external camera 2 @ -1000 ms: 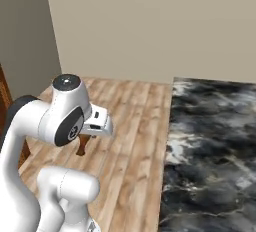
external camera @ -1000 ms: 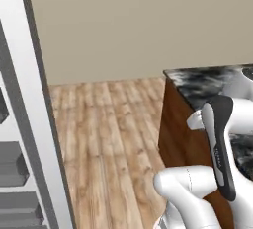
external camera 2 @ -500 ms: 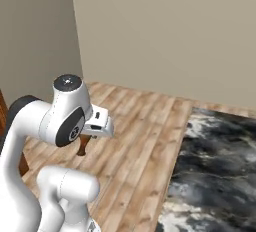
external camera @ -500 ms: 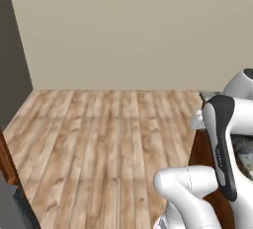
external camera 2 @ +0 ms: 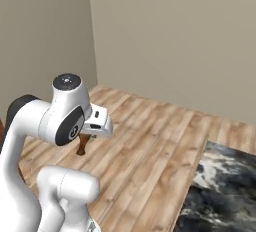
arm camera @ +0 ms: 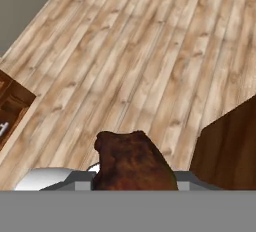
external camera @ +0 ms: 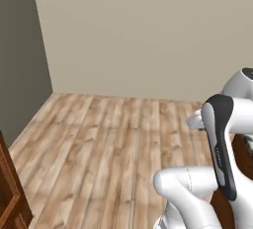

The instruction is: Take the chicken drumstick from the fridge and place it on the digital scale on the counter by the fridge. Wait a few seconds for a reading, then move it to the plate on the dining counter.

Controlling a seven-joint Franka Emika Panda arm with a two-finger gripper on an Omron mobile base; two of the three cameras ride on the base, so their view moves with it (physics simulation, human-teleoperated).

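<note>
Wood plank floor and beige walls surround the claw at the hand view's bottom centre, pinching the chicken drumstick, while the marbled dining counter fills the right base view's lower right.

In the hand view the drumstick sits at bottom centre, above the floor, with the counter's side at lower right. In the right base view the drumstick hangs below the arm at left, and the dining counter lies at lower right.
</note>
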